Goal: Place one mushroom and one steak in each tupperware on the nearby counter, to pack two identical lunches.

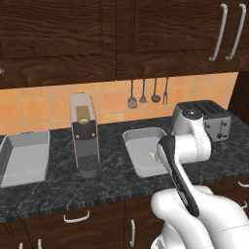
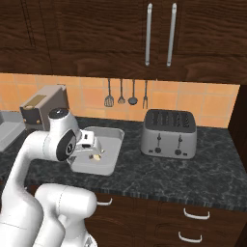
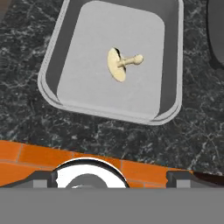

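I see a pale tan mushroom (image 3: 121,64) lying in the shallow light-grey tupperware (image 3: 51,70) ahead of my fingertips (image 3: 183,177), spread apart, empty.

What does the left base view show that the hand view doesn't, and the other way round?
Left base view alone: a second tupperware at the far left, a coffee machine, the toaster and hanging utensils. Hand view alone: a close look at the mushroom, lying on its side with cap and stem distinct, and no steak beside it. Shared: the tupperware holding that mushroom, on the dark counter.
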Controlling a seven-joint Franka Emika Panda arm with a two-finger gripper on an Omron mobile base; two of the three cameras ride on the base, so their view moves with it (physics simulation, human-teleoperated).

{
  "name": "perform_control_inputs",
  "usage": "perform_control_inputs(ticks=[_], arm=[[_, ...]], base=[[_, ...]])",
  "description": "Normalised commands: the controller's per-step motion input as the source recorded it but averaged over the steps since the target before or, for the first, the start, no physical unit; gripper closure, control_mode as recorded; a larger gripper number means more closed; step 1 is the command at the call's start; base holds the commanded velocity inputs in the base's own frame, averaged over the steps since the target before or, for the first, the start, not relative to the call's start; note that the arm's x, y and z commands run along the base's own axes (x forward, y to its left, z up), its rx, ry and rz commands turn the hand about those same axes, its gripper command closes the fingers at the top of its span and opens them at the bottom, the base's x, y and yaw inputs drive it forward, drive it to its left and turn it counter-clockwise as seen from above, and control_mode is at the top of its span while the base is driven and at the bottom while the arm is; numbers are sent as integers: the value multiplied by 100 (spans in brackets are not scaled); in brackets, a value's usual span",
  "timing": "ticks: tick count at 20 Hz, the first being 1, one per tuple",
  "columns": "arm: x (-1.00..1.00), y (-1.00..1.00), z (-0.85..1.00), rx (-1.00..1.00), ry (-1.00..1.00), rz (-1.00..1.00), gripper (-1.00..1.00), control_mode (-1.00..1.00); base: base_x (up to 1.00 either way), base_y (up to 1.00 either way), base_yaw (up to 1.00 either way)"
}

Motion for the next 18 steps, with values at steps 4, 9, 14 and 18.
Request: perform_control_inputs(ticks=[4,9,14,18], arm=[[-100,-2,25,0,0,-2,-100,-100],[-50,-7,5,0,-8,-3,-100,-100],[-3,0,0,0,0,0,-100,100],[0,0,0,0,0,0,-100,100]], base=[[0,0,0],[0,0,0],[-19,-11,-3],[-99,-63,-34]])
